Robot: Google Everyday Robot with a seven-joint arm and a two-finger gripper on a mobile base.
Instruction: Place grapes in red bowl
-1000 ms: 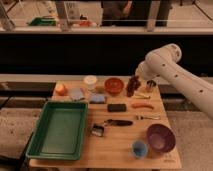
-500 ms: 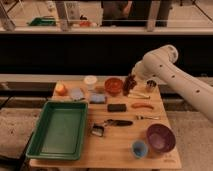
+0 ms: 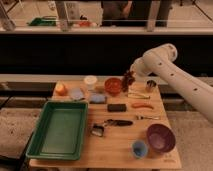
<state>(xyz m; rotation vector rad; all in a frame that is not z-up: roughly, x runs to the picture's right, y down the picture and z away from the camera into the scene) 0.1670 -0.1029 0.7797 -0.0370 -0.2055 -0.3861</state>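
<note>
The big white arm [image 3: 170, 70] reaches in from the right side of the picture and bends down to the back of the wooden counter [image 3: 125, 145]. A green tray [image 3: 60, 130] sits on the near left part of the counter, and a purple bowl [image 3: 160, 138] sits at the near right, well apart from the job. The red bowl [image 3: 113, 86] is smaller and stands near the back edge, about in the middle. The grapes [image 3: 129, 80] are just beside it, on the side the arm comes from. They look a bit higher than the bowl's rim, but I cannot tell if they touch it. The bunch hangs with its long way up and down, top at the arm's end and tip pointing at the counter. The gripper [image 3: 131, 74] is at the end of the arm, right on top of the bunch, and its jaws look clamped on the grapes. The one thing that matters now is the way to the bowl. It lies to the left of the grapes in the picture, very close. I think the gripper needs a small slide that way until the bunch hangs over the dark inside, and then it can let go. An orange stick [image 3: 142, 106] lies nearer the front and is not in the way.
</note>
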